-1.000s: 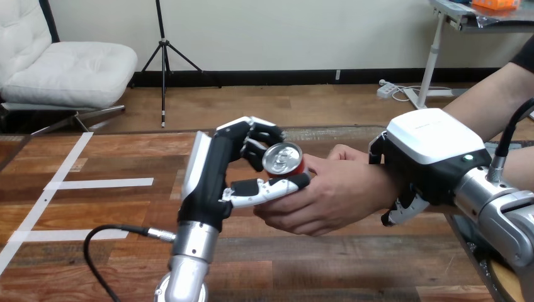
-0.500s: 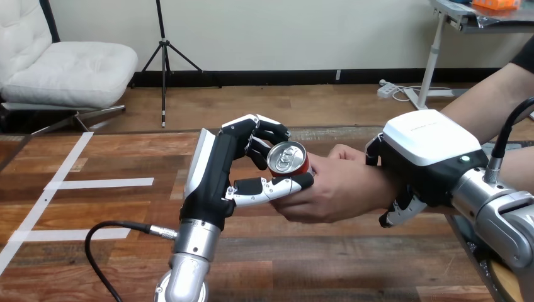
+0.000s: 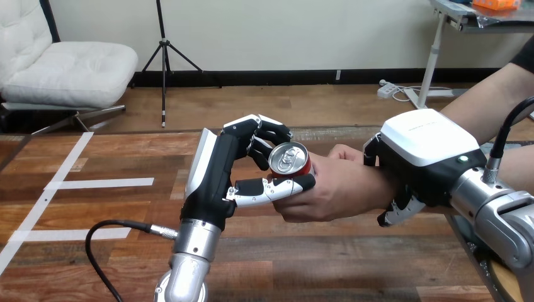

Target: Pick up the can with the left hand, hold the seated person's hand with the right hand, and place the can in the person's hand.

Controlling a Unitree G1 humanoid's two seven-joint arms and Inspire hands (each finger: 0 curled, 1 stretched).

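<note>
Tape strips mark the left part of the wooden surface, well apart from the action. Right of them the left hand rises from the bottom edge, turned on its side so that its palm faces the person. Its fingers curl round the far side of the can and its thumb lies across the near side, so the can is gripped upright, clear of the surface, lid toward the camera. That sideways hold leaves the can's right flank free, and this flank rests against the person's hand, which cups it from below and behind. Both hands are thus on the can; the handover looks close to done, with letting go the step left. Further right, the right hand sits over the person's wrist, its fingers wrapped down round it, likely to steady the receiving palm at a fixed height.
</note>
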